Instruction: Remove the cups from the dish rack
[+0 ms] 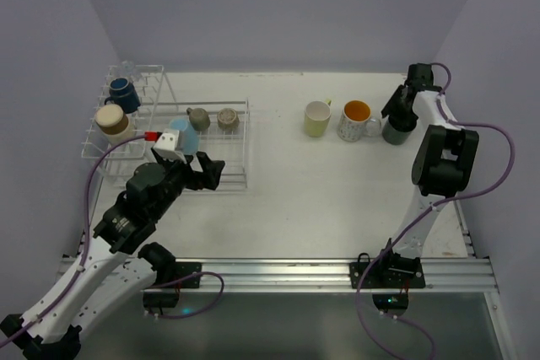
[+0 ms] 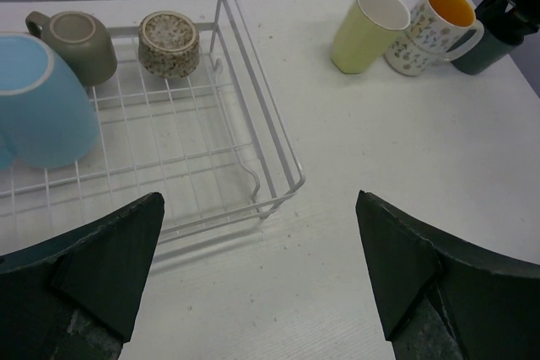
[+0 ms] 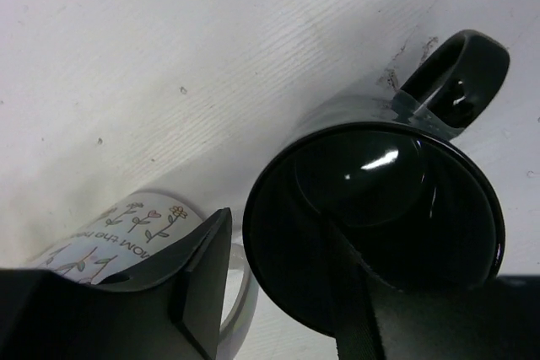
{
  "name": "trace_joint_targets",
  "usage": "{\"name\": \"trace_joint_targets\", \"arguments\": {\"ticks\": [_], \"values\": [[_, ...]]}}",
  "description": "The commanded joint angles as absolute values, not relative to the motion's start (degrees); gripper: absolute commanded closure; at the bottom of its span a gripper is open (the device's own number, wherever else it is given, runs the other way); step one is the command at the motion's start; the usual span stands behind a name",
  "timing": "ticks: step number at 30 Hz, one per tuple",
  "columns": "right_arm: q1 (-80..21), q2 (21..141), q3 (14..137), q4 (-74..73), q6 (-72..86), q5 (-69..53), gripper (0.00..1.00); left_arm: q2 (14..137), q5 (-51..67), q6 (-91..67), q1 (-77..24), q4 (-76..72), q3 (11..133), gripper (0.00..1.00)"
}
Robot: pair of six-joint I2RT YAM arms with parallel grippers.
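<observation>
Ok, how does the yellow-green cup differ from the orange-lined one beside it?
The yellow-green cup is plain outside with a pale inside; the orange-lined cup is white with printed flowers and an orange inside. The yellow-green cup tapers toward its base; the orange-lined cup looks straighter. Both stand upright on the table, outside the dish rack.

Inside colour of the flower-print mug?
Orange inside the flower-print mug, clearest in left wrist view.
</observation>
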State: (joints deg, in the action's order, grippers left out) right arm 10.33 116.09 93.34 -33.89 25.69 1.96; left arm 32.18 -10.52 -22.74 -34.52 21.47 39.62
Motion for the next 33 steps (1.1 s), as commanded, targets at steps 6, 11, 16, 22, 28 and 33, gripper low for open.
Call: {"name": "trace_joint_targets", "arguments": {"ticks": [6, 11, 16, 22, 28, 33], "values": [[10.55, 96.44, 86.24, -29.2, 28.73, -3.15, 0.29, 35.85, -15.38, -21.97, -34.19, 22.15, 40.87, 0.0], [9.5, 77.29, 63.05, -7.59, 37.24, -14.58, 0.18, 40.6, -18.19, -23.99, -34.19, 23.29, 43.23, 0.0], [2.04, 64.36, 50.21, 1.92, 37.54, -17.31, 0.25, 46.05, -26.24, -29.52, -34.28, 21.45, 44.74, 0.0], [-5.18, 60.3, 41.33, 7.54, 36.82, -25.47, 0.25, 55.18, -41.81, -38.91, -34.37, 14.16, 45.44, 0.0], [-5.45, 60.99, 39.73, 12.74, 38.49, -36.62, 0.21, 68.62, -54.73, -45.43, -34.54, 9.67, 48.42, 0.0], [-5.8, 61.44, 40.69, 13.54, 39.02, -42.18, 0.18, 79.25, -61.86, -56.59, -34.37, 16.51, 54.13, 0.0]]}}
